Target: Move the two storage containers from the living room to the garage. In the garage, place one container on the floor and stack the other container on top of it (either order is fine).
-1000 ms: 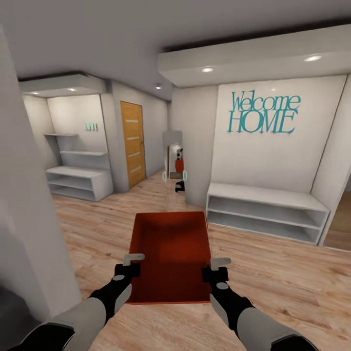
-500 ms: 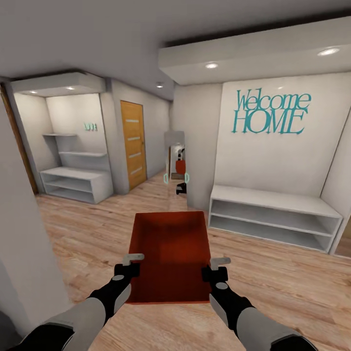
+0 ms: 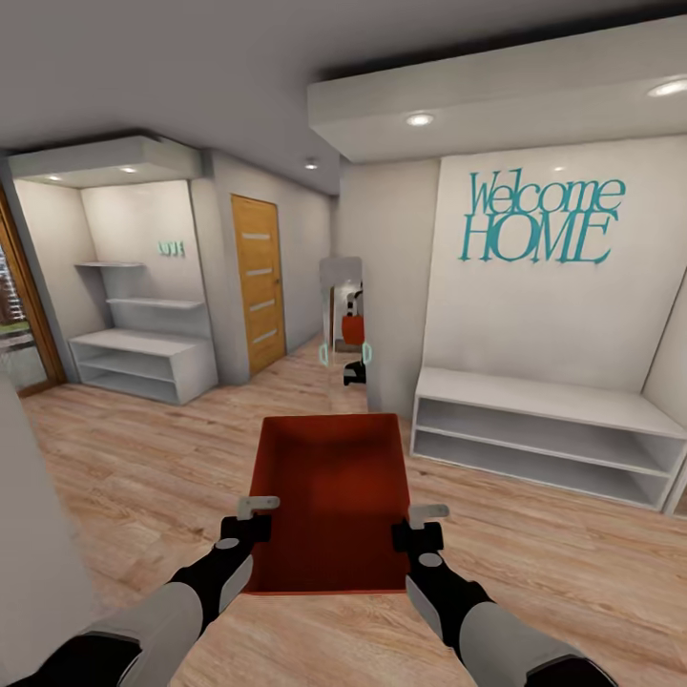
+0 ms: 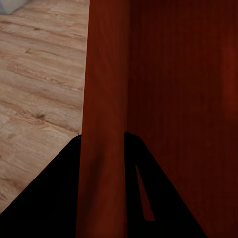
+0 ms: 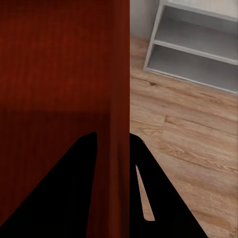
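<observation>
One orange-red storage container point(image 3: 329, 496) hangs in front of me above the pale wood-plank floor, open top up and empty. My left gripper point(image 3: 256, 515) is shut on its left wall, my right gripper point(image 3: 420, 525) on its right wall. In the left wrist view the thin red wall point(image 4: 104, 99) runs between the two black fingers of the left gripper point(image 4: 101, 144). The right wrist view has the same pinch: the container's wall point(image 5: 119, 74) sits inside the right gripper point(image 5: 113, 141). I see one container here.
A low white shelf unit point(image 3: 544, 434) stands at the right under the teal "Welcome HOME" lettering point(image 3: 539, 219). Another white shelf unit point(image 3: 143, 363) fills an alcove at the left, beside a honey-brown door point(image 3: 258, 281). A mirror point(image 3: 345, 324) straight ahead reflects me. A grey wall edge point(image 3: 38, 544) is close at the left.
The whole view has shifted as I roll forward and turn: the near left wall slides out of frame and a glazed doorway appears at far left. The container stays held the same way.
</observation>
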Robot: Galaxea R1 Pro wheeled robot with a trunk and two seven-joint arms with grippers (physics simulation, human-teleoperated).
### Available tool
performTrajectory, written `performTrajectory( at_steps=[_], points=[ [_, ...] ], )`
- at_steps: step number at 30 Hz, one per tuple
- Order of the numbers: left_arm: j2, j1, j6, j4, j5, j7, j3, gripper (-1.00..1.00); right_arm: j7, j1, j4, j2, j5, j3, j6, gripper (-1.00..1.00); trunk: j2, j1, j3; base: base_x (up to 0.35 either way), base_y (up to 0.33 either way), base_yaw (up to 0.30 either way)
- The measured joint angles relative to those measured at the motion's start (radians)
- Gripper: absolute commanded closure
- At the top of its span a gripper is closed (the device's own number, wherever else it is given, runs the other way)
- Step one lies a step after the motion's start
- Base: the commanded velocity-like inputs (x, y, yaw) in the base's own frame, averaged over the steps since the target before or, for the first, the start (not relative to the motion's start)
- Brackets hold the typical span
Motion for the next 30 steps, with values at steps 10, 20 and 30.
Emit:
performTrajectory(
  at_steps=[10, 20, 30],
  points=[
    [-0.004, 0.0, 0.001, 0.0, -0.002, 0.005, 0.0, 1.0, 0.006, 0.0, 0.0, -0.004, 0.0, -0.002, 0.0, 1.0, 0.0, 0.0, 0.0, 0.324, 0.0, 0.0],
    [-0.001, 0.0, 0.001, 0.0, -0.001, 0.002, 0.0, 1.0, 0.002, 0.0, 0.0, -0.001, 0.0, -0.001, 0.0, 1.0, 0.0, 0.0, 0.0, 0.324, 0.0, 0.0],
    [-0.015, 0.0, 0.003, -0.001, -0.006, 0.021, 0.001, 1.0, 0.022, -0.001, 0.0, -0.014, 0.0, -0.006, 0.0, 1.0, 0.0, 0.0, 0.0, 0.324, 0.0, 0.06]
  ],
)
